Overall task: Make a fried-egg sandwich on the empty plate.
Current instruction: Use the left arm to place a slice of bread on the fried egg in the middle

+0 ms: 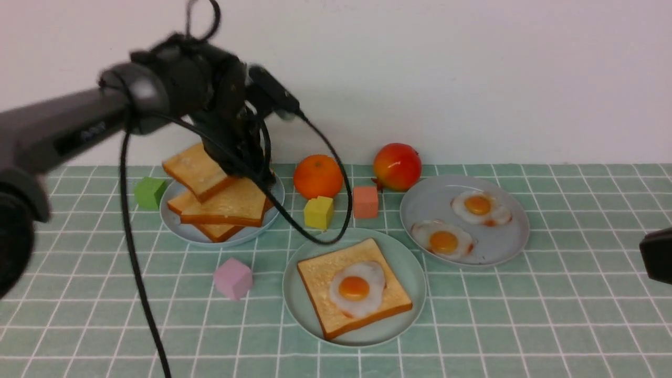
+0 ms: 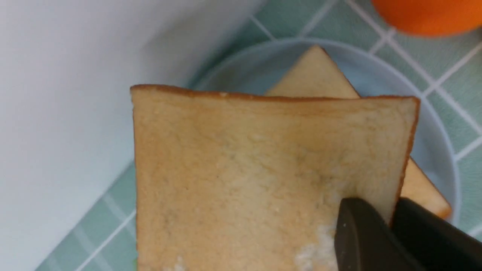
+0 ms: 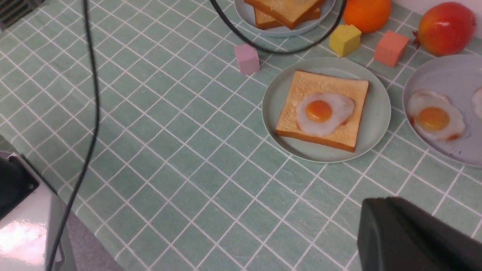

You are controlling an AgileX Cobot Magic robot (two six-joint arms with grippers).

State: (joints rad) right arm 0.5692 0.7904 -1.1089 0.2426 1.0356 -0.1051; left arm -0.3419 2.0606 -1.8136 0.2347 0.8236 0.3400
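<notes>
Left hand (image 2: pixel 391 222): clenched on toast slice (image 2: pixel 263 169) edge
Toast stack (image 1: pixel 226 207): just below that hand
Right hand (image 3: pixel 410 233): shut, holding nothing

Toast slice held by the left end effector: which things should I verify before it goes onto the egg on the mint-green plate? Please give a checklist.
1. Grip: ok, the left end effector is shut on one edge of the square golden toast slice.
2. Attitude: not ok, the held slice is tilted.
3. Filling: ok, the white fried egg with orange yolk lies on the base toast.
4. Base: ok, it sits inside the round mint-green plate.
5. Path: cannot tell; the hanging black cable loops near that plate's far rim.
6. Other arm: ok, the right end effector is away from the plate.
</notes>
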